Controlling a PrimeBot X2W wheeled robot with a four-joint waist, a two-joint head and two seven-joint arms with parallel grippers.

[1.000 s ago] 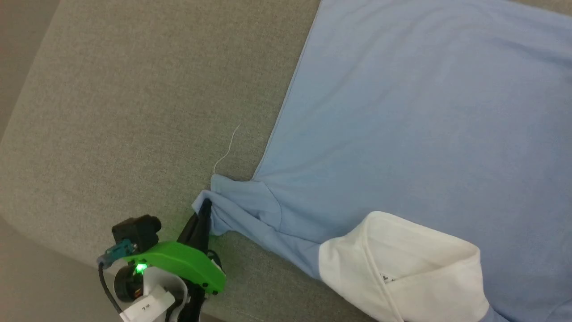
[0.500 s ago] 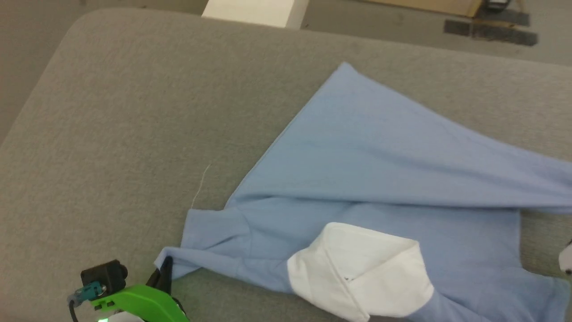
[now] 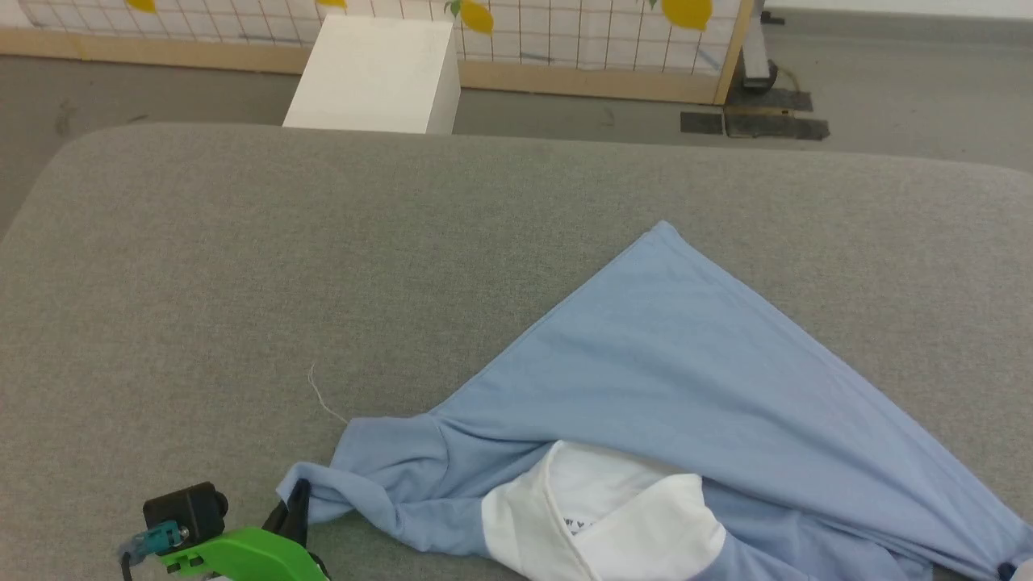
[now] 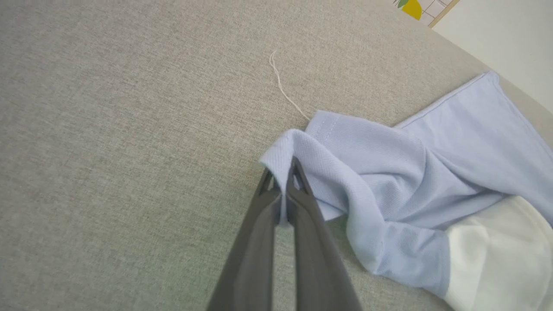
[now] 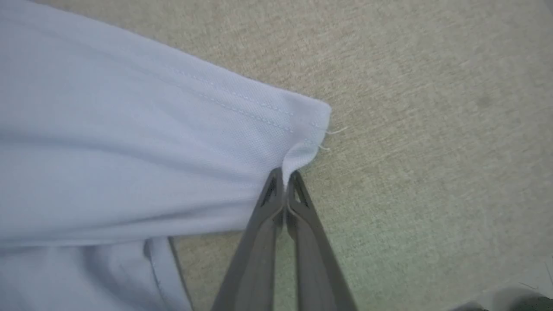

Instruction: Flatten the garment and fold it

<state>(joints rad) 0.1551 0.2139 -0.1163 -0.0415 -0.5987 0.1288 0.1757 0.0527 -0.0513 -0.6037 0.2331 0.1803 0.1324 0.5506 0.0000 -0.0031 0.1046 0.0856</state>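
**Gripping the garment (image 3: 686, 379) at two edges before it is flattened**

In the head view, the garment is seen on the near right part of a grey padded surface (image 3: 202, 266). It is not flat. One big triangle of blue cloth points away from the robot, and the white collar (image 3: 637, 532) is turned open at the near edge. The left gripper (image 3: 299, 496) is found at the lower left, above a green wrist cover (image 3: 242, 557), with its dark fingers reaching up to the sleeve end. A loose thread (image 3: 321, 395) lies just beside that sleeve.

In the left wrist view, the two fingers are pressed together with a fold of the sleeve hem (image 4: 293, 147) pinched between them. The fingers are held low and slanted toward the surface. The cloth bends over the tips and falls in soft folds toward the collar.

In the right wrist view, the right gripper (image 5: 285, 177) is closed narrow on a stitched corner (image 5: 302, 121). Which part of the shirt this corner is cannot be told. Long folds are drawn from the pinch across the cloth.

The knit is judged light, limp and a little stretchy, so no shape is kept by itself. Hold is best taken at hems and seams, where the cloth is doubled. Such small pinches may slip if they are pulled hard.
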